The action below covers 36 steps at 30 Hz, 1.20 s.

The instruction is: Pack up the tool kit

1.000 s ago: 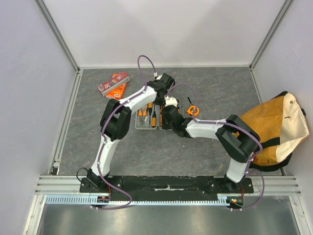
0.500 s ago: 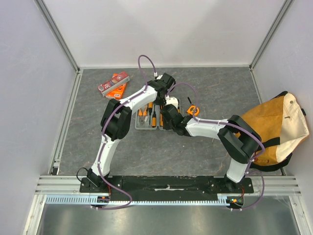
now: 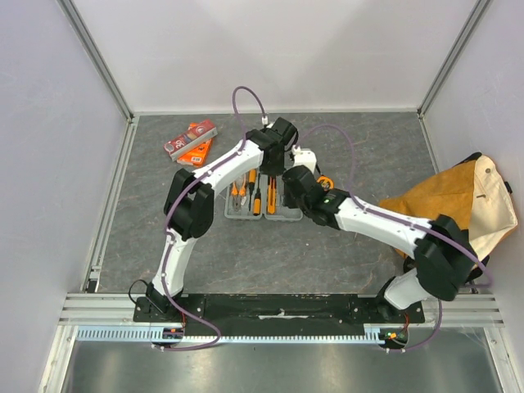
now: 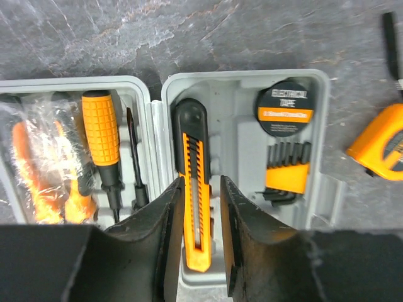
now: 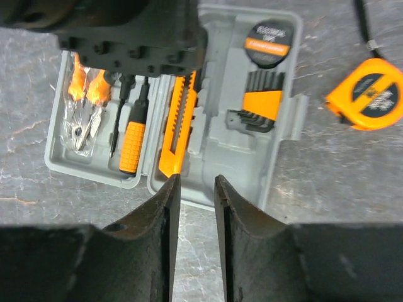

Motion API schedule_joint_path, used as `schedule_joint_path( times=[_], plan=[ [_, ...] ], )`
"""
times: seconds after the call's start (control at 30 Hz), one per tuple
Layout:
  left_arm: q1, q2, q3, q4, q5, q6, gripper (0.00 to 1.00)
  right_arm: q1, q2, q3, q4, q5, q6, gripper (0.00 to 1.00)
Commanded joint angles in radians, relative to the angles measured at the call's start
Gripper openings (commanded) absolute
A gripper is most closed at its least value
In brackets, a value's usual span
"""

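Where ridged knife [image 4: 194, 163] lies, case [image 4: 242, 157] (grey plastic) dips.

Case [image 4: 242, 77] – open, mid-table [image 3: 352, 147].
Left half: pliers [image 4: 44, 179] at far left, screwdriver [image 4: 101, 135] just right of them.
Right half: knife [image 4: 195, 182] along hinge side; tape roll [image 4: 284, 108] in far right corner; hex keys [image 4: 286, 173] just before it.
On table, right of case: tape measure [image 4: 378, 141].
Far left: packets [image 3: 192, 141].
Right edge – bag [image 3: 458, 213].

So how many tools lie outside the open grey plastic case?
1: an orange tape measure right beside it, its thin black strap just beyond. Others may be hidden.
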<state>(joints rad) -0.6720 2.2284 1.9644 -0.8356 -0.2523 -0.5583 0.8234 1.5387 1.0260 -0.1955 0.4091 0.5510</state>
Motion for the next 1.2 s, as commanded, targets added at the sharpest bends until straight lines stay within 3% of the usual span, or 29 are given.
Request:
schedule_joint_path(
  times=[0.0, 0.17, 0.43, 0.57, 0.8, 1.1, 1.17],
  plan=[
    [0.003, -0.156, 0.028, 0.029, -0.005, -0.014, 0.37, -0.044, -0.113, -0.043, -0.088, 0.118, 0.032, 0.37],
    [0.046, -0.292, -0.079, 0.088, -0.013, -0.015, 0.43, -0.189, -0.176, -0.121, -0.179, 0.132, 0.082, 0.44],
    [0.135, -0.584, -0.404, 0.243, -0.013, 0.026, 0.61, -0.389, -0.216, -0.216, -0.289, 0.166, 0.130, 0.61],
    [0.160, -0.717, -0.557, 0.296, 0.002, 0.043, 0.64, -0.487, -0.226, -0.253, -0.332, 0.158, 0.144, 0.62],
    [0.296, -0.842, -0.772, 0.389, 0.229, 0.035, 0.64, -0.575, -0.148, -0.244, -0.299, 0.076, 0.119, 0.56],
    [0.331, -0.857, -0.808, 0.408, 0.289, 0.051, 0.64, -0.595, -0.069, -0.264, -0.236, 0.008, 0.102, 0.43],
    [0.338, -0.855, -0.811, 0.415, 0.306, 0.047, 0.64, -0.598, -0.066, -0.273, -0.226, -0.004, 0.096, 0.36]
  ],
)
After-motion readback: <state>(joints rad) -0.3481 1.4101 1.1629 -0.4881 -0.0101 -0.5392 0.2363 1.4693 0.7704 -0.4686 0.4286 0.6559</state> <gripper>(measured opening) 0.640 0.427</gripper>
